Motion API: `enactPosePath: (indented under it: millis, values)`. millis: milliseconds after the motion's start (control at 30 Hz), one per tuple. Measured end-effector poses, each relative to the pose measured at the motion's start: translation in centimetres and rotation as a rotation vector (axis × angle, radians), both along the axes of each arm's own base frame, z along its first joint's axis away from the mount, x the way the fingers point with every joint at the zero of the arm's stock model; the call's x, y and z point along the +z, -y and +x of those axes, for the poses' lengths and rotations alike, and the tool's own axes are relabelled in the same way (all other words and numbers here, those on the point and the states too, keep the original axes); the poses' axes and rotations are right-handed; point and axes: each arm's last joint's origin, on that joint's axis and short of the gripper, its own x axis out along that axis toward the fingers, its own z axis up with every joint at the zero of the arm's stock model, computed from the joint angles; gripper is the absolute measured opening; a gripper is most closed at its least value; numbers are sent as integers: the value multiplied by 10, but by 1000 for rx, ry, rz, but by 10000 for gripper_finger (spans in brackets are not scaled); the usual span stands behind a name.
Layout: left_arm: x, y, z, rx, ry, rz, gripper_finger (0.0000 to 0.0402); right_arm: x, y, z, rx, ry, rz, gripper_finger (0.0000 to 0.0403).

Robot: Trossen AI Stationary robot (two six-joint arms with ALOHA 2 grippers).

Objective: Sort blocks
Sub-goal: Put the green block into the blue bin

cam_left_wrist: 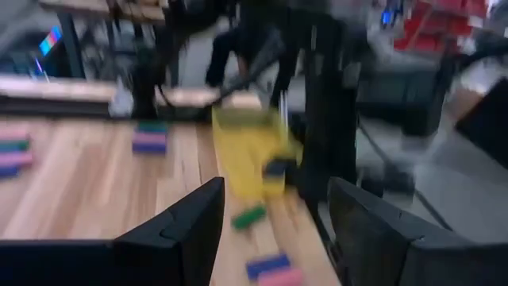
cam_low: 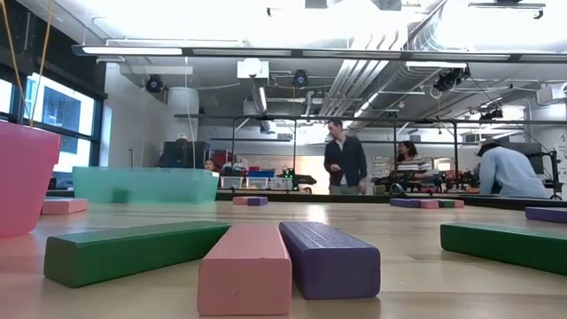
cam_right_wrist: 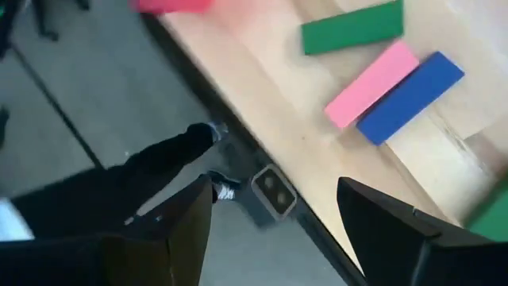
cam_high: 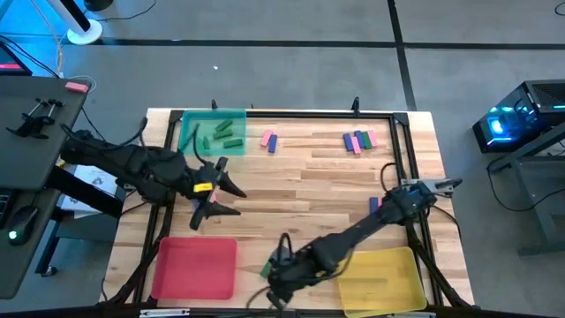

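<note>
The left pincer (cam_high: 231, 196) hangs spread and empty beside the green tray (cam_high: 187, 124), which holds about five green blocks (cam_high: 221, 134) (sorted by colour, seemingly). The right pincer (cam_high: 275, 276), also spread, hovers over the worktop's (cam_high: 309, 177) near edge, where three blocks (cam_right_wrist: 381, 71) lie loose.

Overhead camera looks down; low camera sits level with the table (cam_high: 309, 177).

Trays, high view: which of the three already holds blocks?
The green tray at the far left corner; green blocks lie in it. The red tray and yellow tray show none.
</note>
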Motion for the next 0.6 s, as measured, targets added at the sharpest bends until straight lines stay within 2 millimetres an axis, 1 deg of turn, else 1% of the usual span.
enactPosePath:
  millis: [67,133,233,333,467,600]
  values:
    - [5,-4,-3,10,36,11,209,-16,5,11,-91,-49,21,245]
    - [12,-8,-9,15,67,37,209,-31,10,20,-233,-83,36,245]
    - [19,-17,-23,26,110,76,209,-47,13,35,-443,-73,80,245]
    - [24,-23,-37,9,147,155,209,-60,15,46,-653,-59,143,245]
    - [31,-32,-60,5,203,251,209,-73,16,54,-785,-68,198,245]
    - [37,-39,-79,15,258,306,209,-77,18,51,-877,-156,235,245]
